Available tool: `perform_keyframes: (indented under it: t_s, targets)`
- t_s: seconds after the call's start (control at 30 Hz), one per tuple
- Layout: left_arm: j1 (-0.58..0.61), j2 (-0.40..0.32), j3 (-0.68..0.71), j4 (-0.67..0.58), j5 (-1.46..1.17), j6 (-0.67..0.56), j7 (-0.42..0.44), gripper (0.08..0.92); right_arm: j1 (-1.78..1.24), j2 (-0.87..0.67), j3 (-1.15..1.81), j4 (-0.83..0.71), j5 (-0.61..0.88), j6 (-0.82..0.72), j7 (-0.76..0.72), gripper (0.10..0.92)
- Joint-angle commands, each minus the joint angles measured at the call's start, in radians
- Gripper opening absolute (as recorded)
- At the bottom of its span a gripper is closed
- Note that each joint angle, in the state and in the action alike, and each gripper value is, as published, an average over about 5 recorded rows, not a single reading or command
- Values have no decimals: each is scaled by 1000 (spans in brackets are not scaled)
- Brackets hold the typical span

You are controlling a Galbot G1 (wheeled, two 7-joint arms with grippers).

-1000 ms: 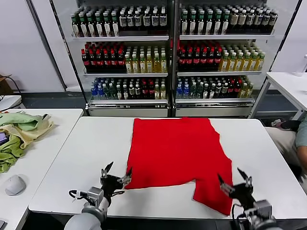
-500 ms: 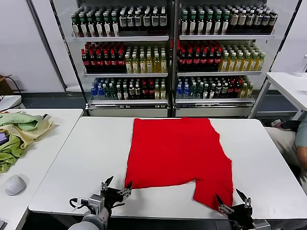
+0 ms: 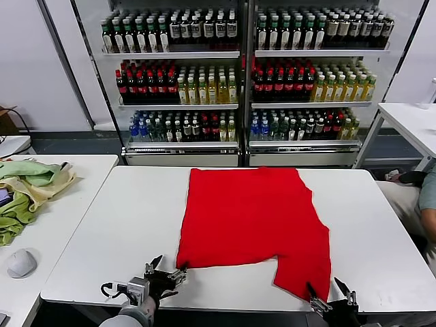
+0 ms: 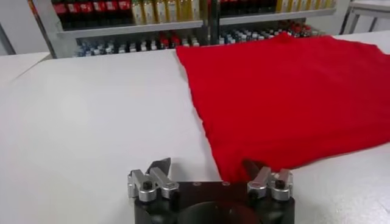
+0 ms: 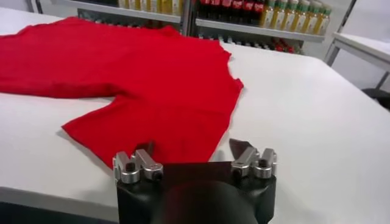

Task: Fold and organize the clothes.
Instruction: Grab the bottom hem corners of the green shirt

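The bright red T-shirt lies spread flat on the white table, with one sleeve reaching toward the near right edge. No print shows on its upper face. My left gripper is open and low at the shirt's near left corner. In the left wrist view one finger stands over that corner of the shirt and the other over bare table. My right gripper is open at the near tip of the sleeve. In the right wrist view it straddles the sleeve's edge of the shirt.
Pale green and yellow cloths and a grey mouse lie on a separate table at the left. Shelves of bottles stand behind. A person sits at the right edge, near another white table.
Both grippers have dropped lower and drawn back toward the table's near edge. The right one has moved from over the sleeve to its near tip. The shirt has not moved.
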Motion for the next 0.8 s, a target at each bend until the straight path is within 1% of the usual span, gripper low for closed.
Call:
perform_keyframes:
  t_s: [0.03,0.37,0.5,0.57,0.67,0.8]
  targets:
    - [4,-2,11,25,3,1,6,628,-9,4,-4,-7,14,-7,6,528]
    - [-1,-18,22,31,24,-20,12,342,18,0,-9,-10,23,7,-11,234]
    - [-2,-18,13,33,30,-29,19,229,42,-5,-17,-13,38,6,-11,138]
    - [0,-16,9,30,33,-31,22,169,50,-7,-21,-9,47,4,-14,119]
    - [6,-7,-6,10,34,-37,25,105,55,-15,-16,18,79,-4,-26,118]
    - [40,34,-59,-56,24,-42,24,88,42,-44,22,88,147,-27,-48,118]
